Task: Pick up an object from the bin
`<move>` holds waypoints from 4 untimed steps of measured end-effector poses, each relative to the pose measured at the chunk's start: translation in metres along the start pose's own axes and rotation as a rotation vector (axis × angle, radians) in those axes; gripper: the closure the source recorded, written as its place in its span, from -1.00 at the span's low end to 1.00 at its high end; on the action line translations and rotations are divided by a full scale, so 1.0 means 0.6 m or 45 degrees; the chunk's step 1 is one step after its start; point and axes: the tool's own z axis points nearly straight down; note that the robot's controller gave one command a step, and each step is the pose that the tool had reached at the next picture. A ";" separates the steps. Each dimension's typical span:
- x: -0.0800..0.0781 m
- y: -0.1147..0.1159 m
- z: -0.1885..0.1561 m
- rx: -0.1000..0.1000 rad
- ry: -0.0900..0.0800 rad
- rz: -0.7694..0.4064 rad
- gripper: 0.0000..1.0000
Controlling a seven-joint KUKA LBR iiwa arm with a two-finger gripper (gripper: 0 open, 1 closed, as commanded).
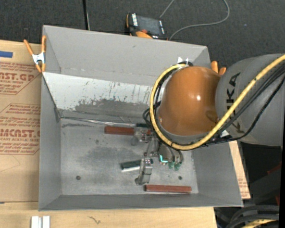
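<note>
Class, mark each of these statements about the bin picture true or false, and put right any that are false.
1. Two reddish-brown bars lie in the bin, a back bar and a front bar. True.
2. The two bars touch each other. False: they lie well apart, one towards the back of the floor and one by the front wall.
3. A small grey metal piece lies just left of the gripper. True.
4. The arm reaches in from the view's left. False: it comes in from the right.
</note>
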 end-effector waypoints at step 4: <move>-0.028 -0.074 0.253 0.001 0.000 0.496 -1.00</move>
